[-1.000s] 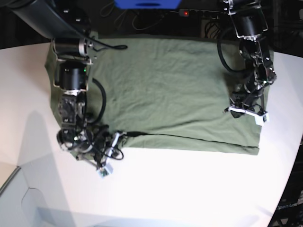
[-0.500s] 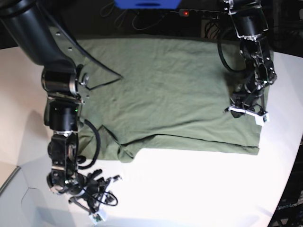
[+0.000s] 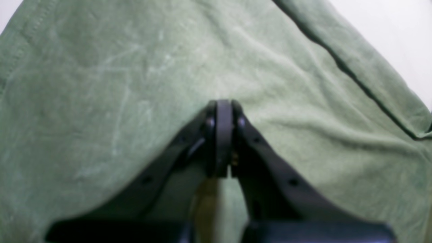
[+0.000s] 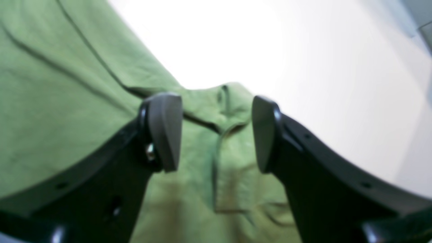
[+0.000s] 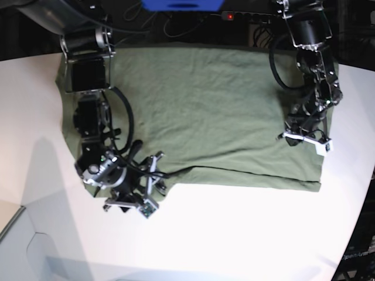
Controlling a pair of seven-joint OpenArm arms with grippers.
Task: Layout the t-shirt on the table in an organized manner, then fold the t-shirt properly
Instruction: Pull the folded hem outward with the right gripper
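In the left wrist view, one olive-green, wrinkly cotton t-shirt (image 3: pixel 135 101) fills almost the whole frame, with a sliver of the smooth white table (image 3: pixel 398 44) at the upper right and a folded layer edge running as a dark diagonal seam on that side. The black left gripper (image 3: pixel 221 111) has its two fingers pressed tight together; whether any cloth is pinched between them cannot be made out, since the tips are blurred against the fabric. The lower frame is cut off by the dark gripper body. In the right wrist view, the black right gripper (image 4: pixel 216 131) stands with its two pads spread apart, gripping nothing, above a crumpled corner of the shirt that ends just at the bright table; the picture is soft and the table glares out. In the base view, a single shirt lies spread flat across the far half of the white table, its near edge folded into a double layer. Two arms show: the right one, at this view's left, covers the shirt's near-left corner, and the left one rests on the right edge, hiding the cloth beneath it.
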